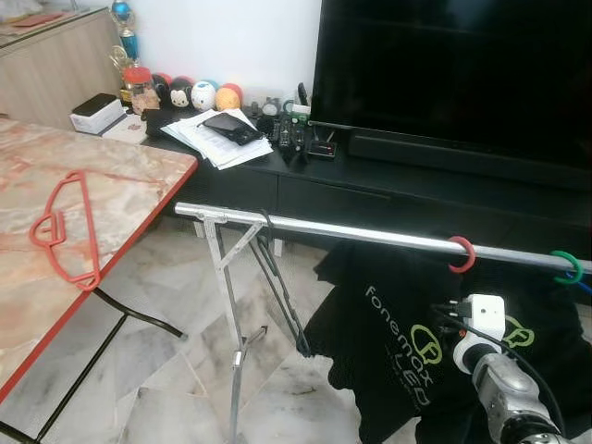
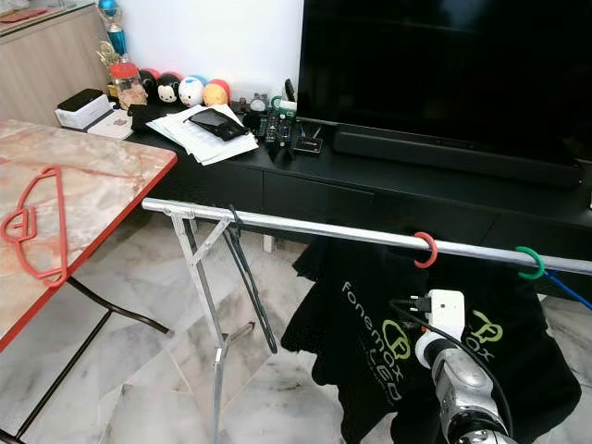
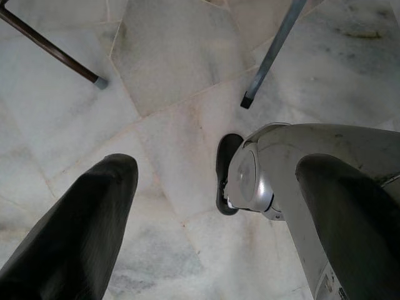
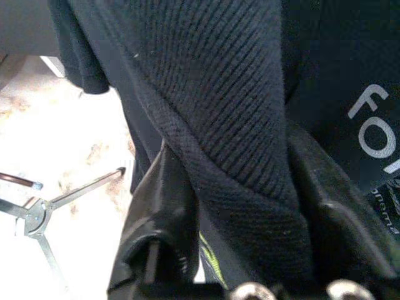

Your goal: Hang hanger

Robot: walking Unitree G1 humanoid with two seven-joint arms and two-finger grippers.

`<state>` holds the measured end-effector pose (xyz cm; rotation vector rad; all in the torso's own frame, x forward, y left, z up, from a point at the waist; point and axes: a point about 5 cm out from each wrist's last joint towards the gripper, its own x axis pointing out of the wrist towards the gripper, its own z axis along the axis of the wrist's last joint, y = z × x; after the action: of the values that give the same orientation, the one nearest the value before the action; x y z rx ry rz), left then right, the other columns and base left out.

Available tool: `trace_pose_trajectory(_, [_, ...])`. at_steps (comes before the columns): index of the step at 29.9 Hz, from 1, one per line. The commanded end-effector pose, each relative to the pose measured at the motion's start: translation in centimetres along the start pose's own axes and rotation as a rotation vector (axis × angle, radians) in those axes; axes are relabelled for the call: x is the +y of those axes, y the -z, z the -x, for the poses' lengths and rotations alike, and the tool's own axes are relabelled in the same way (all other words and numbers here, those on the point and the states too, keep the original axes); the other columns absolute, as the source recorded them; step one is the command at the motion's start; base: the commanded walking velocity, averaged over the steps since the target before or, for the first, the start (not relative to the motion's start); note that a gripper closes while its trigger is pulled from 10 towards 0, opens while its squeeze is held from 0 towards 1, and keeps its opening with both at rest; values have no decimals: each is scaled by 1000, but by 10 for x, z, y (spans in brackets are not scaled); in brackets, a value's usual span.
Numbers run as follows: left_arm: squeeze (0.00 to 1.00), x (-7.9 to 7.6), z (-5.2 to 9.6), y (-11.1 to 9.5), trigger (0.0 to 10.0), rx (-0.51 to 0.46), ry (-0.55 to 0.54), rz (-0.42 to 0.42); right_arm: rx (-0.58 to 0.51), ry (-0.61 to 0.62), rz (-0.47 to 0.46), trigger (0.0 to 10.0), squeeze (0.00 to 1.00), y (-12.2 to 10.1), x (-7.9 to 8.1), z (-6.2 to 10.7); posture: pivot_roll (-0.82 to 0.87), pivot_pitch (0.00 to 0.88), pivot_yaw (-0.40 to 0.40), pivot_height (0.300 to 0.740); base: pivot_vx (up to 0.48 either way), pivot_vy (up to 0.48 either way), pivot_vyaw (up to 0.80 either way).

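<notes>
A red hanger (image 1: 65, 231) lies flat on the marble table (image 1: 139, 176) at my left. In front of me runs a silver rail (image 1: 351, 231). On the rail hang a bare black hanger (image 1: 282, 296), a red hook (image 1: 462, 254) carrying a black printed shirt (image 1: 388, 314), and a green hook (image 1: 568, 268). My right arm (image 1: 499, 379) reaches up in front of the shirt. In the right wrist view my right gripper (image 4: 231, 150) is open around a fold of the shirt's black fabric. My left gripper (image 3: 219, 162) hangs open over the floor beside my leg.
The rail's silver folding stand (image 1: 227, 314) rests on the marble floor between me and the table. Behind the rail is a black TV console (image 1: 370, 176) with a large TV (image 1: 453, 65), papers and small items. The table's red edge is close on my left.
</notes>
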<state>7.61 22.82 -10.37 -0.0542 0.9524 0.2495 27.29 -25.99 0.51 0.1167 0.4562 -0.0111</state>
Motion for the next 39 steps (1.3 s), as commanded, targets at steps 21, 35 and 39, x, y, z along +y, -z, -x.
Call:
trace_pose_trajectory(21, [0, -4, 2, 7, 10000, 29, 15, 8, -132, -24, -25, 10000, 0, -14, 12, -1, 17, 0, -65, 740, 0, 0, 0])
trace_pose_trajectory(35, [0, -3, 2, 7, 10000, 30, 15, -2, -334, 43, 0, 0, 0, -35, 22, 4, 16, 0, -58, 740, 0, 0, 0])
trace_pose_trajectory(39, [0, -2, 2, 7, 10000, 30, 17, -5, -378, 92, -6, 0, 0, -32, 14, 13, 16, 0, -55, 740, 0, 0, 0])
